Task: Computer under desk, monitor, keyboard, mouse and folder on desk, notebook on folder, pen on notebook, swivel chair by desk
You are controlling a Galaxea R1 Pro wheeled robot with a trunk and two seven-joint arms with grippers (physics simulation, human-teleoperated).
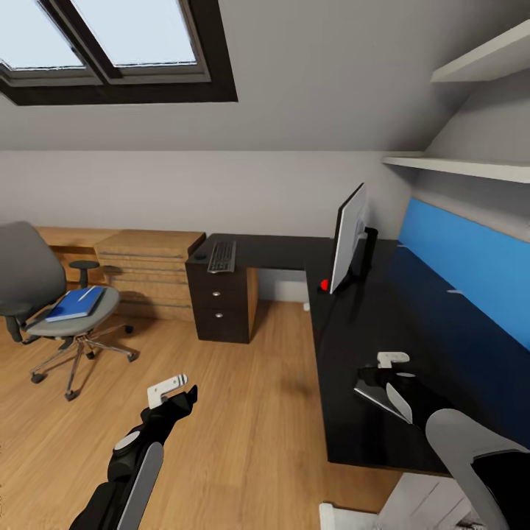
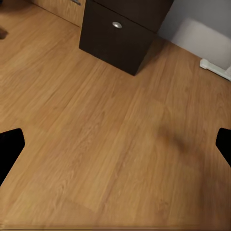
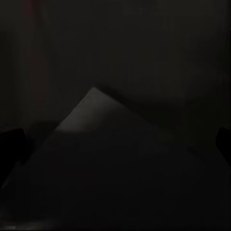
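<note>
A: Start with the head view. What's where?

B: The desk (image 1: 368,412) runs along the blue wall. The monitor (image 1: 348,239) stands on it, edge-on to us, and the keyboard (image 1: 222,256) lies on the far wing with the mouse (image 1: 199,256) just beside it. The swivel chair (image 1: 44,294) sits well apart from the desk, with the folder (image 1: 73,304) on its seat and the pen (image 1: 90,293), a thin pale stick, lying on the folder.

A: And the arms?

B: The left gripper (image 1: 174,390) hangs over bare floor (image 1: 250,383), carrying nothing. The right gripper (image 1: 386,383) is low over the desk, right at the notebook (image 1: 379,397), a thin dark pad with one pale edge.

A: Left wrist view?

B: Wood floor, the drawer unit (image 2: 122,36), and the two fingertips (image 2: 9,147) at opposite edges of the picture, so that hand is spread wide.

A: Right wrist view?

B: Very dark. A grey corner of the notebook (image 3: 103,118) against the black top. Whether the fingers are clamped on it, I cannot tell.

A: So which step?

B: I'd judge it's handling the notebook on the desk. The folder hasn't been moved yet, so next the robot likely needs to travel to the chair and fetch it.
</note>
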